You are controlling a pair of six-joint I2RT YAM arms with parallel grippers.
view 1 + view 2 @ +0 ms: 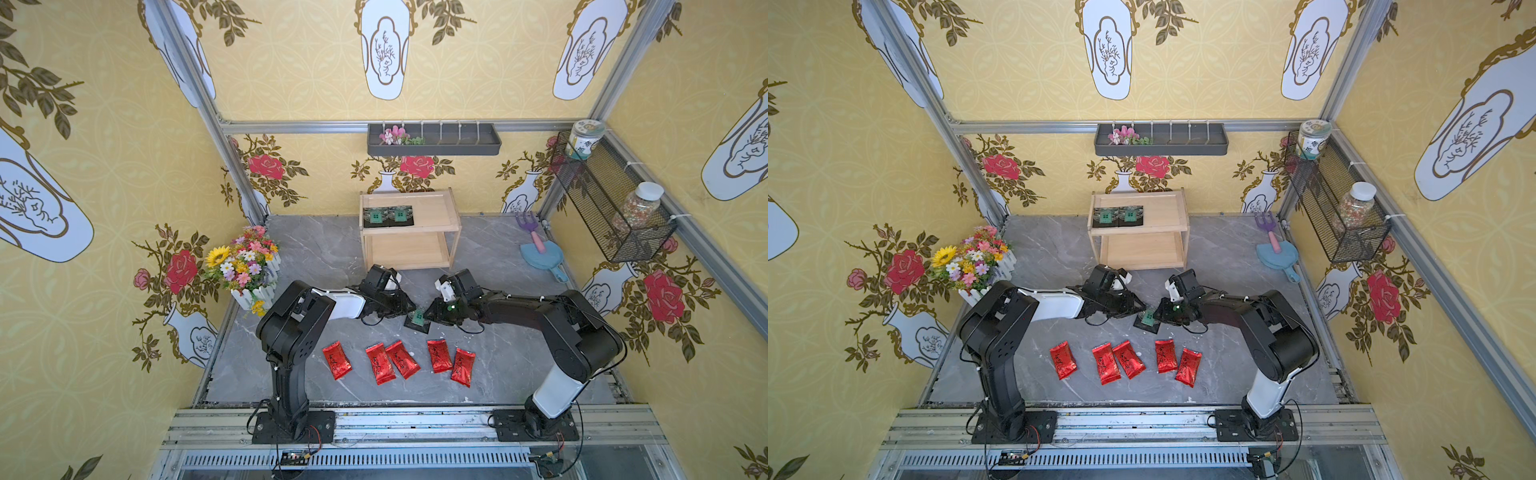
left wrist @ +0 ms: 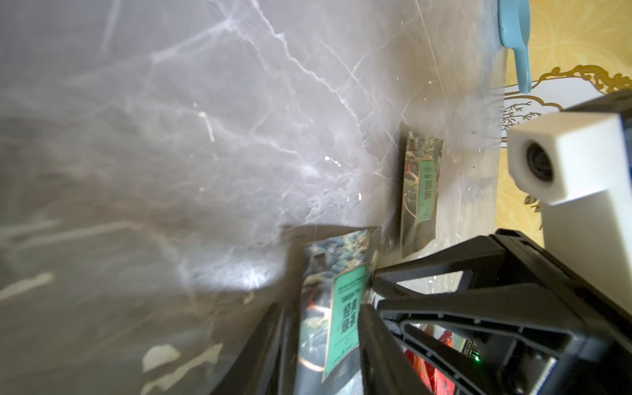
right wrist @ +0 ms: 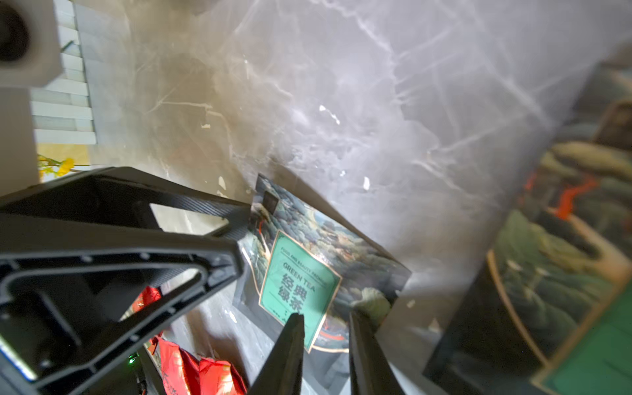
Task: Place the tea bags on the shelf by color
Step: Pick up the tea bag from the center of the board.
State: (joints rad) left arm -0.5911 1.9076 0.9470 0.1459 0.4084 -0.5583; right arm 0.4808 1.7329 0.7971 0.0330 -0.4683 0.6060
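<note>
Probably one pair alone should lift the black green-tea sachet [image 3: 307, 273], tilted on the bench [image 1: 332, 249] in front of the wooden shelf [image 1: 432, 214], because the left fingers [image 2: 260, 349] and the right fingers [image 3: 287, 349] both bracket its edges and I cannot tell whether either truly pinches it.

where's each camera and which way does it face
top views: overhead, looking down at the table; left arm, right arm show
left wrist: on left arm, facing a black sachet past the left gripper
right wrist: on right arm, facing that sachet past the right gripper
shared: wrist views both show that sachet, both grippers
</note>
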